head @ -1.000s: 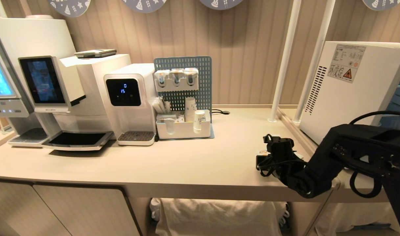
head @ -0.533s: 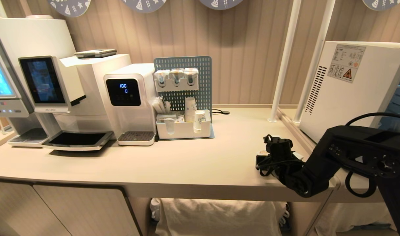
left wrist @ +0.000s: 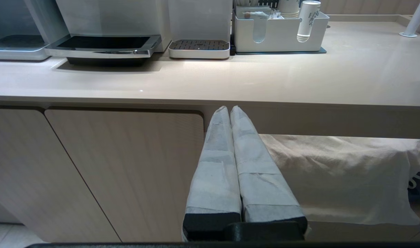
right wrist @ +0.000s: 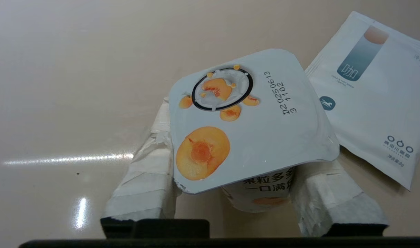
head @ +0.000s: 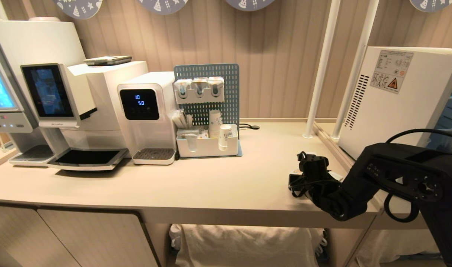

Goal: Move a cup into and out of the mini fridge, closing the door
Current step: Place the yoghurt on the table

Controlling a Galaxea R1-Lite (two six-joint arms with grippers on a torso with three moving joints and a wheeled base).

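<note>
Right wrist view showed the right hand (right wrist: 242, 198) straddling the cup (right wrist: 247, 120) on the worktop (right wrist: 75, 86), one padded finger on each side; whether it gripped could not be told. A white sachet (right wrist: 368, 103) lay just beside the cup. The left hand (left wrist: 230, 110) hung closed below the worktop edge.

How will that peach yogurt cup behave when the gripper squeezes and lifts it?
The cup narrows below its wide foil lid, so it may tip easily. Its thin plastic wall probably flexes, so squeeze gently. The right gripper has padded fingers flanking the body under the rim, which should catch any slip.
</note>
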